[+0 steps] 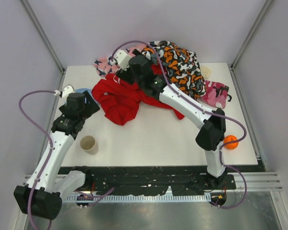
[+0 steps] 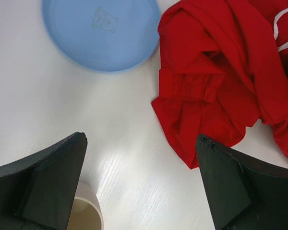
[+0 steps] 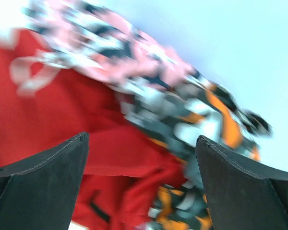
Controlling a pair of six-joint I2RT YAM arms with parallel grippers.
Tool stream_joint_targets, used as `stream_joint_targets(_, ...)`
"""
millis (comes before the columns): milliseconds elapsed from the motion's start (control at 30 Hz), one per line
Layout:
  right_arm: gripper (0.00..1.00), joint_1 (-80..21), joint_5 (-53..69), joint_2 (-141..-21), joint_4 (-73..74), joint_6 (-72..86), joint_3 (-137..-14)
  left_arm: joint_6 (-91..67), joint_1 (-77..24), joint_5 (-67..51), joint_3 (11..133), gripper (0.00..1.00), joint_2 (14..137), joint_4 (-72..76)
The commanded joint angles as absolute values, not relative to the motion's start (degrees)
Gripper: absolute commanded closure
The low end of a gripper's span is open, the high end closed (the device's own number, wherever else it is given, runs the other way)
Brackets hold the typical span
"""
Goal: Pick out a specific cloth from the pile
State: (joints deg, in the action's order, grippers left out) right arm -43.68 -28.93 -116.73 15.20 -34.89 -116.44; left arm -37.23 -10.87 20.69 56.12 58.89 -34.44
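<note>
Tabletop [image 1: 158, 139]: white, carrying everything listed.
Pile [image 1: 189, 79]: heaped at the far edge.
Red garment [image 1: 120, 100]: spread nearward at the pile's left.
Orange-grey-white camouflage piece [image 1: 180, 57]: on top, far right.
Pink patterned piece [image 1: 104, 63]: far left.
Magenta camouflage piece [image 1: 215, 92]: right edge.
Cloth: plain off-white piece at the pile's far right, between the orange-grey-white and magenta camouflage pieces.
Right hand [image 3: 141, 139]: fingers apart, empty, over the pile; view blurred.
Left hand [image 2: 141, 139]: fingers apart, empty, above bare tabletop left of the red garment.
Blue plate [image 2: 102, 31]: far left.
Cup [image 1: 89, 143]: near left.
Orange ball [image 1: 231, 142]: near right.
</note>
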Motion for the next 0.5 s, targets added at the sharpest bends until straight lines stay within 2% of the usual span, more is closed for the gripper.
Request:
stream_joint_targets(0, 0.04, -46.0, -5.5, -112.0, 23.7, -23.0, -117.2, -41.2, -11.0, 28.2, 51.8, 0.00, 51.5, -36.6)
stream_joint_targets(33, 0.04, -46.5, 1.7, -113.6, 23.9, -21.6, -117.1, -41.2, -10.9, 28.8, 51.0, 0.00, 49.6, -36.9)
stream_joint_targets(133, 0.05, -49.8, 6.9, -119.3, 27.6, -19.8, -120.4, -41.4, -10.9, 30.2, 49.3, 0.00, 45.6, -39.0)
stream_joint_targets(233, 0.05, -52.7, 6.1, -126.3, 32.2, -22.6, -124.4, -41.6, -10.8, 30.9, 47.4, 0.00, 42.4, -39.9)
stream_joint_targets(467, 0.05, -55.1, 2.9, -132.9, 34.1, -27.6, -122.0, -42.1, -10.8, 31.5, 44.0, 0.00, 38.1, -39.4)
